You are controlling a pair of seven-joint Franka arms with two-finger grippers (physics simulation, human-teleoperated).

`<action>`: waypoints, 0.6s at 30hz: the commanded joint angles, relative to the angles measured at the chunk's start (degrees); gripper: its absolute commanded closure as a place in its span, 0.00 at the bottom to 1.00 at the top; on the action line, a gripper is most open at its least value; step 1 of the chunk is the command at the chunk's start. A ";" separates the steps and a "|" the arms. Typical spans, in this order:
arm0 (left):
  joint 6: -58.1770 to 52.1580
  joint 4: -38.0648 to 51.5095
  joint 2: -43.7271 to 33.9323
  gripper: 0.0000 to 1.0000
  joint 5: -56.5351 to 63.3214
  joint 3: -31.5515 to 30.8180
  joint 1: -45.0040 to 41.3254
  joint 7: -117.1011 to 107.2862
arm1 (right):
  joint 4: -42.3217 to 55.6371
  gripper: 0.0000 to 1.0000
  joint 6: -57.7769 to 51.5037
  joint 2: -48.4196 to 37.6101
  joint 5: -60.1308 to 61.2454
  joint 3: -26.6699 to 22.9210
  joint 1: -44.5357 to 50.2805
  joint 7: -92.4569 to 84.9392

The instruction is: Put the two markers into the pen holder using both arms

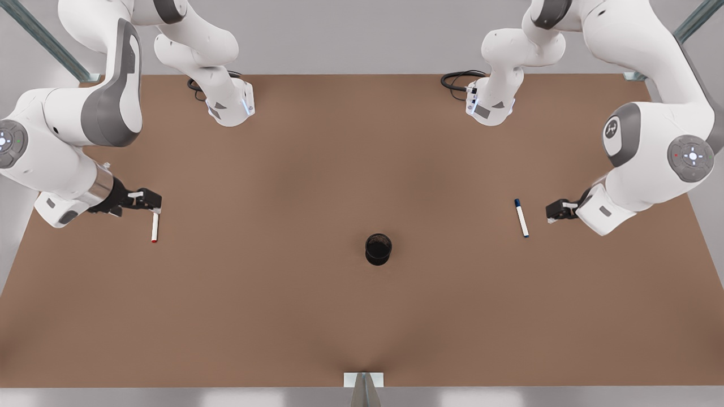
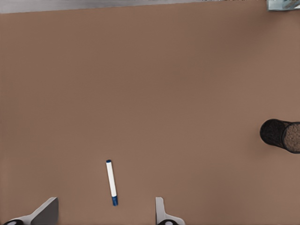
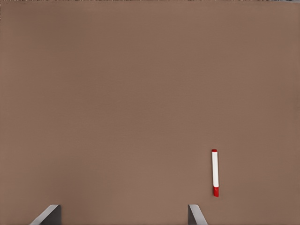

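The red-capped marker lies flat on the brown table at the front view's left. My right gripper hovers open just behind it, and the marker lies outside its fingers. At the front view's right lies the blue-capped marker. My left gripper is open a short way to its right, apart from it. The black mesh pen holder stands upright near the table's middle, between the two markers.
Both arm bases stand at the table's back edge with black cables beside them. Metal frame posts rise at the back corners. A small grey bracket sits at the front edge. Bare table stretches around the holder.
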 commanded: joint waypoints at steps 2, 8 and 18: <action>3.65 -0.08 1.74 0.00 0.06 -0.01 0.22 1.58 | -0.03 0.00 1.89 -0.06 0.01 -0.01 0.12 -1.48; 27.38 -20.73 3.76 0.00 -0.30 0.25 5.85 -2.11 | -0.03 0.00 1.80 -0.06 0.01 -0.01 0.12 -1.48; 54.88 -45.07 2.53 0.00 -0.38 0.25 8.22 0.00 | -1.17 0.00 7.24 3.80 0.10 -0.01 -1.28 -1.56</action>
